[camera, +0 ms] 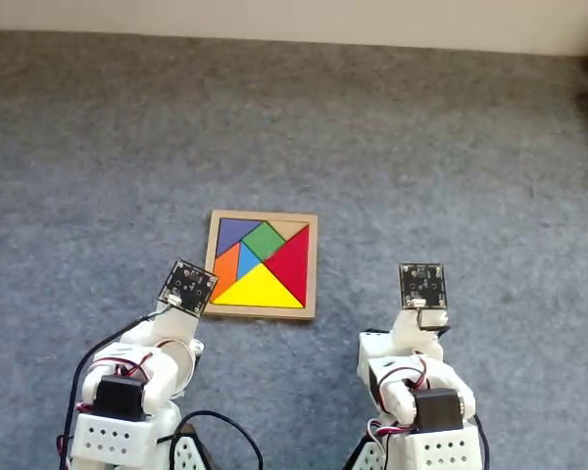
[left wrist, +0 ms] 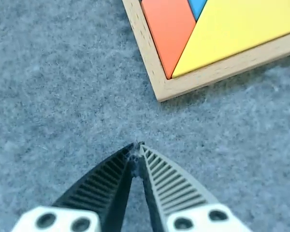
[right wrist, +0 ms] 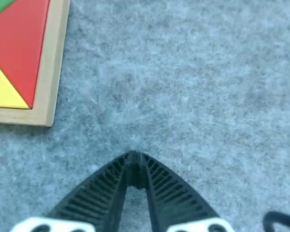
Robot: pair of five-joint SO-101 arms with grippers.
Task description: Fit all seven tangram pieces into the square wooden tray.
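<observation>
Evidently near finished: square wooden tray lies mid-tabletop, packed but for one triangular slot.
Yellow piece, red piece, green piece, purple piece, orange piece and small blue piece sit flush, one gap showing. I count six colours and see no seventh. My left tool is closed on nothing, just off the tray's near corner. My right tool, also closed and empty, hangs near the other near corner. Likely one piece left to place.
</observation>
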